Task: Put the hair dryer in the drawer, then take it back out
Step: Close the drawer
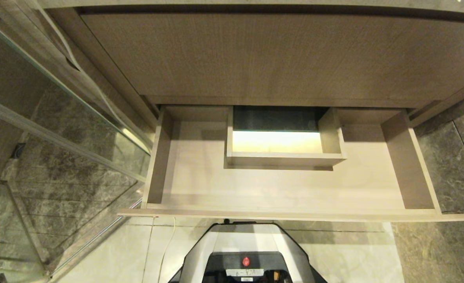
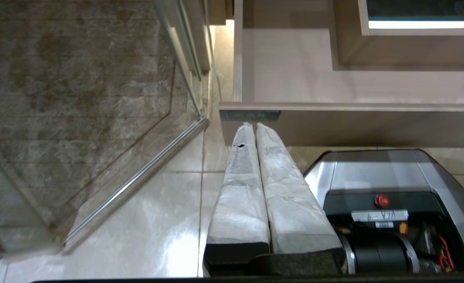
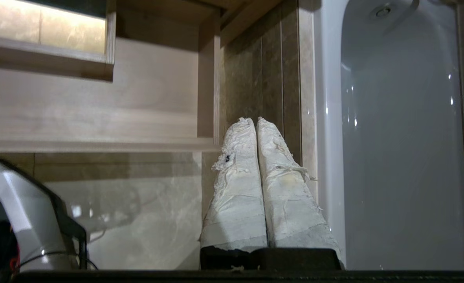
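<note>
Warm, dim light fills all three views, brightest in the glowing strip seen through the drawer's (image 1: 279,184) boxed cutout (image 1: 277,141), with soft shadow under that cutout's wall, white glare on the glossy floor tiles (image 2: 169,236) and bathtub (image 3: 397,137), and straight edges bowing toward the head view's borders.

Closed right hand (image 3: 255,122) beside drawer (image 3: 98,118)

on my own base (image 1: 251,239), a white strip (image 1: 244,272) below the red button (image 1: 246,261) carries handwritten marks that look like "6 - 47a", though i can't read them for sure. the dark label plate (image 2: 250,115) on the drawer (image 2: 349,107) front has faint print, too small to read.
</note>
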### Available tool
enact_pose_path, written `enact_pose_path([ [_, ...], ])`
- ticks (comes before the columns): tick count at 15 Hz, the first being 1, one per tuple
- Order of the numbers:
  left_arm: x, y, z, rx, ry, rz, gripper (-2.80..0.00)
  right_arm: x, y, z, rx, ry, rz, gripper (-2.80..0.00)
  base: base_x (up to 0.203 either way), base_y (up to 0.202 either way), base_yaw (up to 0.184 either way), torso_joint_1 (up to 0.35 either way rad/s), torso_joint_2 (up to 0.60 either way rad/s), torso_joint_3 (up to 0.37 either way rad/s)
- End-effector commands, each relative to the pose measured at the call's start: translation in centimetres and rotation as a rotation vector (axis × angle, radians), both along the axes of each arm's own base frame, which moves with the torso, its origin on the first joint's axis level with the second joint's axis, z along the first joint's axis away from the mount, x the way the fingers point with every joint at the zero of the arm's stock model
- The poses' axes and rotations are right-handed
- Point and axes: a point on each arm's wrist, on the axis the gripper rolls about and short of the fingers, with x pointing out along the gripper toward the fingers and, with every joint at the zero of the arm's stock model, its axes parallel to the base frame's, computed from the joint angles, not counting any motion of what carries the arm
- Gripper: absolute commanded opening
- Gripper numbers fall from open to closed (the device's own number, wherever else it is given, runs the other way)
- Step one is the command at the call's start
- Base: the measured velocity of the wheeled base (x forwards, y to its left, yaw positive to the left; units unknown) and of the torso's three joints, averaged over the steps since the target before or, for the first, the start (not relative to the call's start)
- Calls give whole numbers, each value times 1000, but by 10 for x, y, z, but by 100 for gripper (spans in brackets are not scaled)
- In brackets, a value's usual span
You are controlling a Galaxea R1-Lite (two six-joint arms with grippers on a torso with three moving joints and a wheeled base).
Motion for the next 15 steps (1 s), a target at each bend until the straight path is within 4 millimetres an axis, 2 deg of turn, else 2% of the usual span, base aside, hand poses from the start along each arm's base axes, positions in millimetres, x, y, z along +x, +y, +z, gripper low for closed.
enact_pose_path([
  [1,0,0,-1,-1,3,-1,-280,-1,0,-4,0,11,-2,-280,0,0,0,-48,440,347],
  [15,0,0,0,-1,2,-1,-280,3,-2,-8,4,19,-34,-280,0,0,0,-25,390,366],
])
